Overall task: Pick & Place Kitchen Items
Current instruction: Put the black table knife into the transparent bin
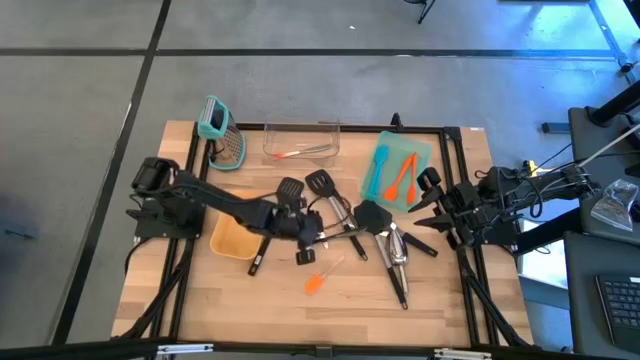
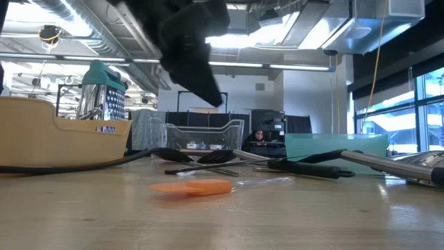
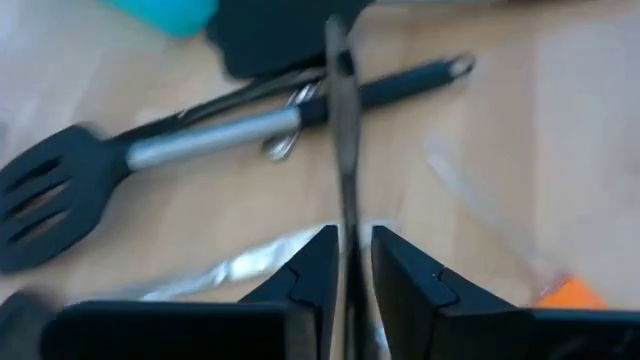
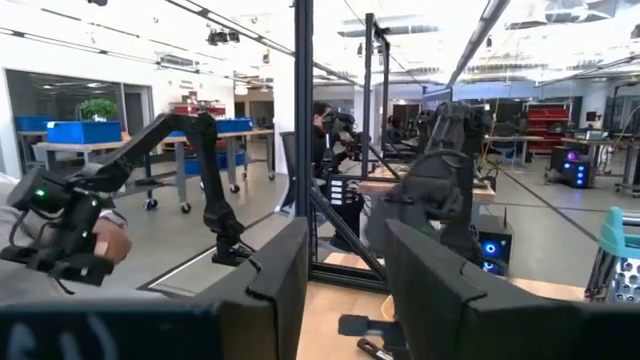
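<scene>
Kitchen items [image 1: 345, 225] lie scattered across the middle of the wooden tabletop [image 1: 250, 300], black slotted turners crossing silver handles, with an orange spatula [image 1: 316, 282] lower centre. Left gripper [image 1: 305, 232] reaches over the pile at frame centre; in the left wrist view its jaws are part open and empty above a thin metal piece [image 3: 343, 150] lying on the pile. Right gripper [image 1: 428, 208] waits at the right edge, jaws parted and holding nothing.

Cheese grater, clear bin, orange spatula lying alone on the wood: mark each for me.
Cheese grater [image 1: 228, 148]: high view, on its metal grating face.
Clear bin [image 1: 300, 128]: high view, on its far rim.
Orange spatula [image 1: 314, 284]: high view, on its orange blade.
</scene>
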`<state>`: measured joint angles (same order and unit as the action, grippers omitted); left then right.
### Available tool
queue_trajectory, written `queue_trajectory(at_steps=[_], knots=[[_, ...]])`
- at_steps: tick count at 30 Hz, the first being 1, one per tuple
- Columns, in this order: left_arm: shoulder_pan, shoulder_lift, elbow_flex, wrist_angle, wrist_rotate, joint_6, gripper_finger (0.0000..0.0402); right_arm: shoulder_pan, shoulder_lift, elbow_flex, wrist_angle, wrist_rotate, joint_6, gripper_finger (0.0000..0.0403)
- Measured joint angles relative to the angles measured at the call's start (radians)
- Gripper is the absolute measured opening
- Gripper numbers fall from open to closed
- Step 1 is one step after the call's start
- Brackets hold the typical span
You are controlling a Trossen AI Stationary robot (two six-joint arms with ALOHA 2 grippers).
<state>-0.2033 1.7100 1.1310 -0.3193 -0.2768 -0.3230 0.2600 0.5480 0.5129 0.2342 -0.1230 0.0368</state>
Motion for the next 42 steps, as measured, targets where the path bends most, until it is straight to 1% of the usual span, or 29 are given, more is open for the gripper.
queue_trajectory(at_steps=[2,3,6,10,16,18,22,27,34,38,40,42], knots=[[0.032,0.000,-0.016,0.054,0.076,0.017,0.0072,0.000,0.000,0.000,0.002,0.000,0.000,0.0135],[0.046,0.005,-0.018,0.066,0.096,0.031,0.0077,0.000,0.000,0.000,0.002,0.000,0.000,0.0135],[0.073,0.023,-0.018,0.088,0.106,0.086,0.0099,0.000,0.000,0.000,0.003,0.000,0.000,0.0135],[0.095,0.083,-0.018,0.137,0.177,0.123,0.0140,0.000,0.000,0.000,0.003,0.000,0.000,0.0135],[0.094,0.188,-0.019,0.188,0.141,0.187,0.0195,0.000,0.000,0.000,0.002,0.000,0.000,0.0135],[0.094,0.213,-0.019,0.210,0.145,0.188,0.0205,0.000,0.000,0.000,0.002,0.000,0.000,0.0135],[0.094,0.262,-0.018,0.305,0.186,0.171,0.0216,0.000,0.000,0.000,0.002,0.000,0.000,0.0135],[0.094,0.311,-0.013,0.337,0.183,0.156,0.0216,-0.001,0.000,0.000,0.002,0.000,0.000,0.0135],[0.098,0.326,-0.013,0.335,0.187,0.149,0.0203,-0.016,0.000,0.000,0.002,-0.001,0.000,0.0135],[0.101,0.327,-0.013,0.319,0.185,0.142,0.0169,-0.019,0.000,0.000,0.002,-0.001,0.000,0.0135],[0.102,0.328,-0.013,0.314,0.180,0.136,0.0141,-0.019,0.000,0.000,0.002,-0.001,0.000,0.0135],[0.105,0.328,-0.013,0.306,0.177,0.124,0.0104,-0.019,0.000,0.000,0.001,-0.001,0.000,0.0135]])
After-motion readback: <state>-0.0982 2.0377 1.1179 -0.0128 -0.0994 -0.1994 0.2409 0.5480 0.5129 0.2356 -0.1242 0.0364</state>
